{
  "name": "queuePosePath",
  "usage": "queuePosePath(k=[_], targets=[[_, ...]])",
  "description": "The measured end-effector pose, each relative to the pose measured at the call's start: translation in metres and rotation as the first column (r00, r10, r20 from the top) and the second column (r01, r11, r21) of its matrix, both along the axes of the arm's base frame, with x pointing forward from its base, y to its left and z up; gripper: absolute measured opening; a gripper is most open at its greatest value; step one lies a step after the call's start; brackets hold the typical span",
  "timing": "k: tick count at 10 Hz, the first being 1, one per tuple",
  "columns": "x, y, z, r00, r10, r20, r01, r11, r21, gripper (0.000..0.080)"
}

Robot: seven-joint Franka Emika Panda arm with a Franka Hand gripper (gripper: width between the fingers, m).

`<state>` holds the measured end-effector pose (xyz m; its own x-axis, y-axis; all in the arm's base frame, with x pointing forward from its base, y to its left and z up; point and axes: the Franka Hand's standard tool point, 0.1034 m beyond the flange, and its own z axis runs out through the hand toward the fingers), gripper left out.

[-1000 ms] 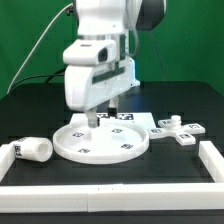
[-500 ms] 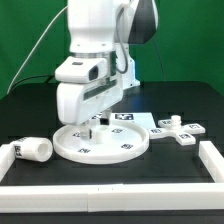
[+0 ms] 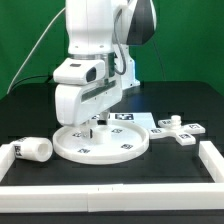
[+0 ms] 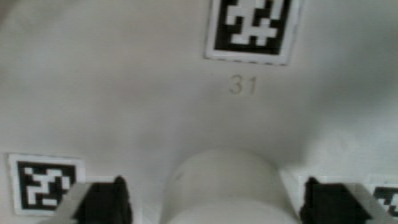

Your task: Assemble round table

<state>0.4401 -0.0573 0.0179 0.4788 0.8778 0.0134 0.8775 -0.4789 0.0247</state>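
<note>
the robot gripper (image 3: pixel 93 125) stands low over the large white rimmed plastic disc (image 3: pixel 100 156), jaws released on both sides of its raised centre stub (image 4: pixel 231 182).

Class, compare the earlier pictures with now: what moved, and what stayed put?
The arm swung toward the exterior view's left and lowered its open gripper close over the round disc; nothing was grasped. The disc, the leg and the cross-shaped foot stayed put.

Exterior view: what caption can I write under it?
Open gripper poised over the middle of the round tabletop; leg and cross-shaped foot lie on either side.
</note>
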Motion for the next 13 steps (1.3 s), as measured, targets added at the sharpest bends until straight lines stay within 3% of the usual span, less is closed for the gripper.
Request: queuePosePath(k=[1,3,4,5,7,12,13], targets=[[0.0,0.0,0.0,1.0,0.0,0.0,0.0,1.0,0.0,0.0384],[0.0,0.0,0.0,1.0,0.0,0.0,0.0,1.0,0.0,0.0125],[0.001,0.002,0.0,1.0,-0.013,-0.001,0.013,1.0,0.001,0.0125],[0.008,0.01,0.002,0.999,-0.046,0.0,0.046,0.999,0.003,0.002],[0.022,0.015,0.001,0.999,-0.049,0.007,0.049,0.999,0.005,0.0005],[0.021,0.014,0.002,0.999,-0.049,-0.005,0.049,0.999,0.005,0.0011],[0.021,0.017,0.003,0.999,-0.054,-0.011,0.054,0.999,0.006,0.0195]])
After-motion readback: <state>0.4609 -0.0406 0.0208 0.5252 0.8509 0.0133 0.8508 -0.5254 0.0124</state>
